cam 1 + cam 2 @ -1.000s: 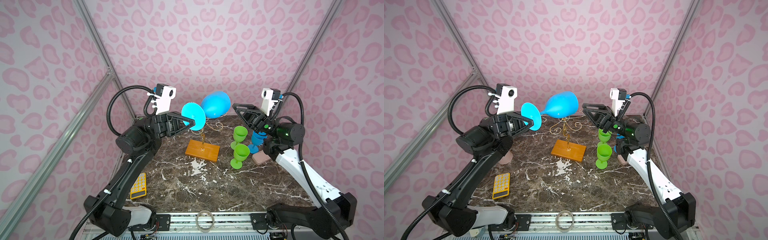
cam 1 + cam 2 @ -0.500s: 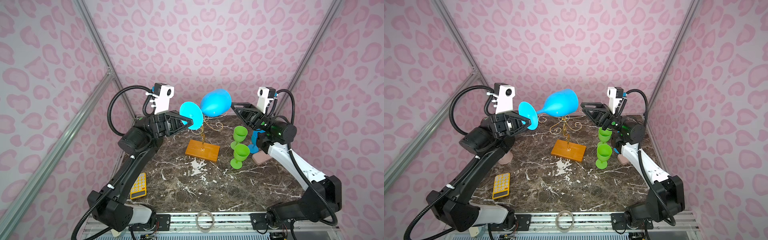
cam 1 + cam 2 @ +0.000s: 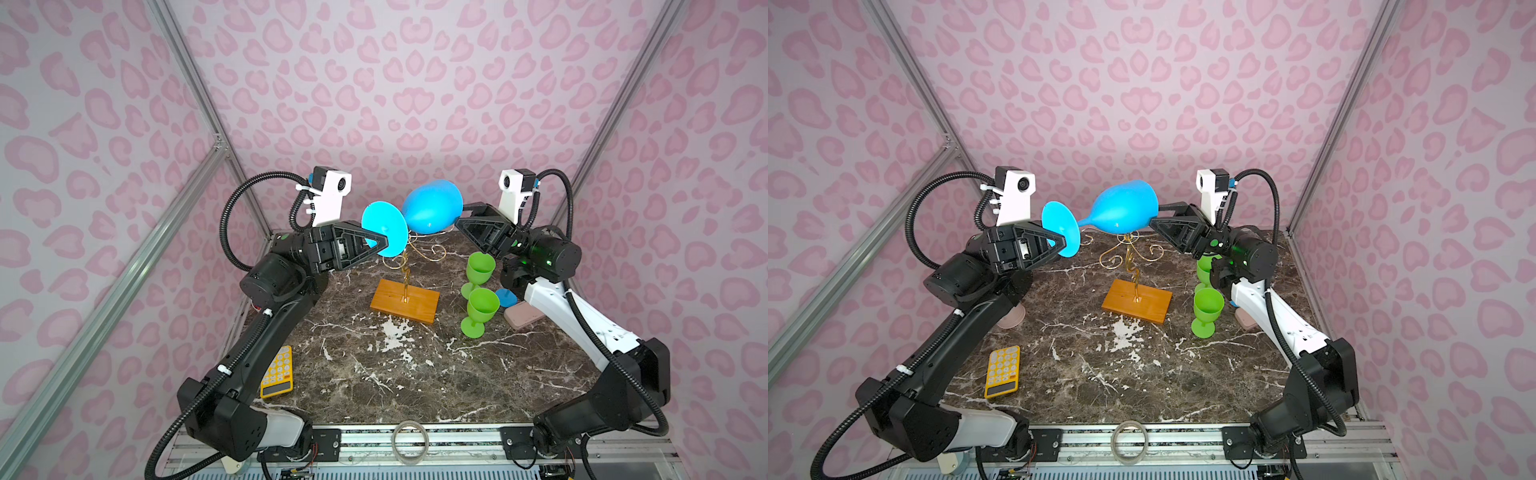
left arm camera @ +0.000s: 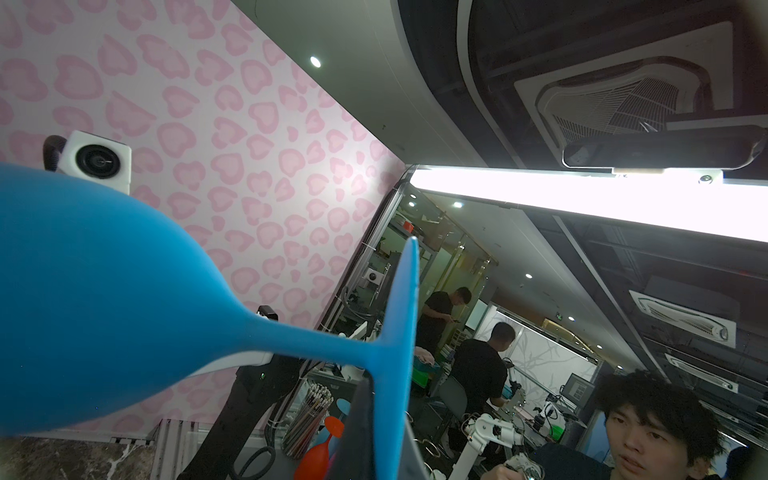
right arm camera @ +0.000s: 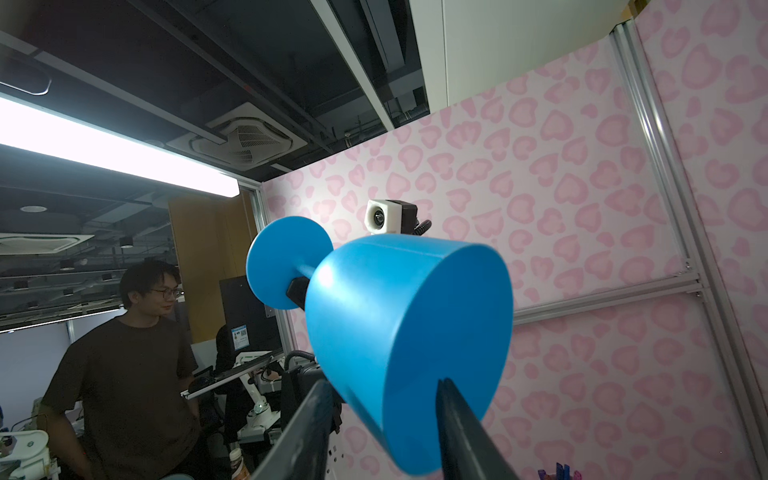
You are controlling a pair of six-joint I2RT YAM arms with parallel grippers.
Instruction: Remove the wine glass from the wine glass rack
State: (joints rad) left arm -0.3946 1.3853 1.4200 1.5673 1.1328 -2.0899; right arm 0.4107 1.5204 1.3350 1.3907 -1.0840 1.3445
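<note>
Two grippers meet at the opaque blue plastic wine glass (image 3: 1125, 208). It lies on its side in the air over the far middle of the dark veined marble tabletop (image 3: 1142, 374), just above the top curls of the thin gold wire rack on its orange-brown wooden base (image 3: 1137, 300). I cannot tell whether it clears the wire.

My left gripper (image 3: 1064, 243) is clamped tight on the edge of the glass's round foot. My right gripper (image 3: 1152, 218) has its jaws partly apart, astride the lower lip of the bowl, whose mouth faces that arm. I cannot judge contact there.

The front half of the top is my open room, with only a yellow calculator (image 3: 277, 372) by the left edge.

Right of the middle one upright green plastic goblet (image 3: 482, 305) shows only its own green inside. A second green goblet (image 3: 480, 268) stands behind it, close under the right arm. The foot of a blue goblet (image 3: 506, 298) and a flat pink block (image 3: 523, 316) lie beside them. A pink round piece (image 3: 1013, 318) sits under the left arm.
</note>
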